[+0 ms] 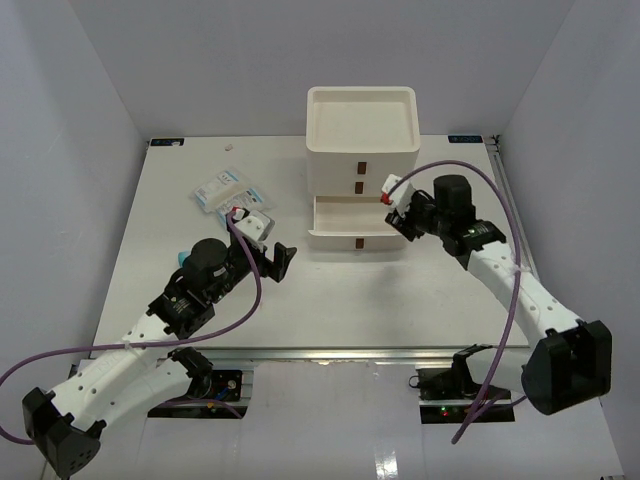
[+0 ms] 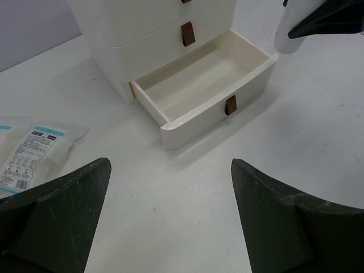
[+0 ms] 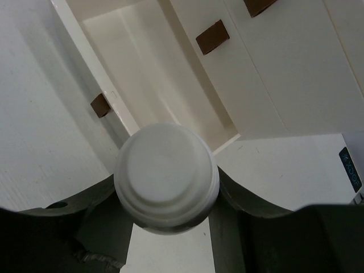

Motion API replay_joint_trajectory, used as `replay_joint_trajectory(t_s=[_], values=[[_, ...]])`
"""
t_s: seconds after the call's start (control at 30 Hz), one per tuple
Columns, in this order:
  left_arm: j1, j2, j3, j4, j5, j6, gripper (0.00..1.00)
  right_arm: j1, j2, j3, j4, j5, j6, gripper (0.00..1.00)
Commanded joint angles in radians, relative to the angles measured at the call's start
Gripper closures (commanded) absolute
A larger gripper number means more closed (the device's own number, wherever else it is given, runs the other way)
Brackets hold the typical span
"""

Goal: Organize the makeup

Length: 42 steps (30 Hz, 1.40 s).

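White tube (image 3: 166,176) in the right hand (image 1: 399,198) shows its cap only wrist-side.

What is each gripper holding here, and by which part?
The right gripper holds a white tube, fingers clamped on its sides just behind the cap. The left gripper stands open, holding nothing.

Box (image 1: 360,125) by the far table (image 1: 400,300) edge
Its bottom drawer (image 1: 350,222) sticks out toward the near edge; packets (image 1: 228,190) lie left, a tube (image 1: 392,184) hangs right.
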Motion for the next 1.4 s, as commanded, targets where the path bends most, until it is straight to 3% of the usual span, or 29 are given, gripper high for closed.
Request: replay_joint_trajectory(t_s=[0.0, 0.33, 0.57, 0.73, 0.87, 1.03, 1.23, 1.3, 1.37], values=[[0.018, 0.000, -0.008, 0.008, -0.011, 0.012, 0.02, 0.141, 0.131, 0.142, -0.008, 0.304, -0.103, 0.82], [0.062, 0.004, -0.010, 0.013, -0.005, 0.012, 0.02, 0.291, 0.436, 0.315, 0.025, 0.606, -0.213, 0.74], [0.067, 0.006, -0.009, 0.013, -0.001, 0.012, 0.02, 0.303, 0.567, 0.365, 0.031, 0.686, -0.243, 0.36], [0.068, 0.004, -0.011, 0.013, 0.002, 0.010, 0.02, 0.309, 0.551, 0.362, 0.030, 0.662, -0.230, 0.19], [0.070, 0.005, -0.012, 0.013, -0.001, 0.010, 0.02, 0.311, 0.508, 0.374, 0.005, 0.613, -0.195, 0.16], [0.073, 0.010, -0.019, 0.021, -0.005, 0.008, 0.02, 0.300, 0.395, 0.410, -0.074, 0.433, -0.092, 0.16], [0.079, 0.046, -0.023, 0.023, -0.038, -0.042, 0.02, 0.109, 0.209, 0.337, -0.163, -0.167, 0.062, 0.16], [0.090, 0.081, -0.010, 0.007, -0.059, -0.107, 0.02, -0.006, 0.168, 0.258, -0.165, -0.404, 0.130, 0.16], [0.116, 0.112, 0.005, -0.007, -0.051, -0.161, 0.03, -0.072, 0.143, 0.163, -0.154, -0.543, 0.193, 0.18]])
